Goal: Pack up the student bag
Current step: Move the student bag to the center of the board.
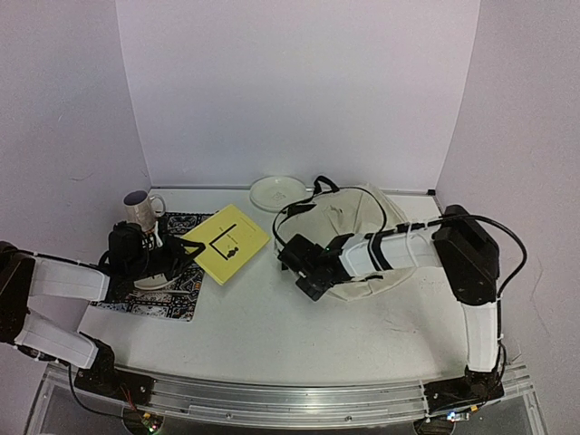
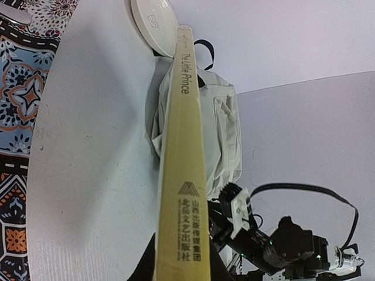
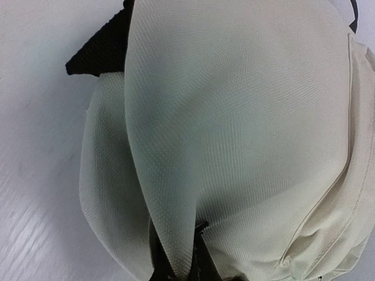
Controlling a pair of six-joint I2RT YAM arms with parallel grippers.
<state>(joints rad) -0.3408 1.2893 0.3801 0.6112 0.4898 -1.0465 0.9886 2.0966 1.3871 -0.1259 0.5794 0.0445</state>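
Student bag (image 1: 362, 217) is sitting at about 2 o'clock from the middle of the table (image 1: 272, 335) in the overhead view, slumped and cream, black straps trailing toward 12; the right gripper (image 1: 306, 267) is working at its 9 o'clock edge. Left gripper (image 1: 178, 254) is over at 9 o'clock above the placemat (image 1: 172, 304), gripping a yellow book (image 1: 227, 243) by its near corner; so I'm reading this as the first-item step, one arm readying the bag while the other is bringing the book.

Next move, I'm guessing: the book is needing to travel toward 3 o'clock and go in edge first, with the right arm lifting fabric clear of the mouth; no view is showing an actual opening, so I can't tell if the zipper is undone.

Right wrist cam is giving what overhead isn't: jaws closed tight on a pinched fold of bag cloth at 6 o'clock. Left wrist cam is showing the spine reading "The Little Prince", dark fingers either side of it, a white plate (image 2: 153, 23) at 12.
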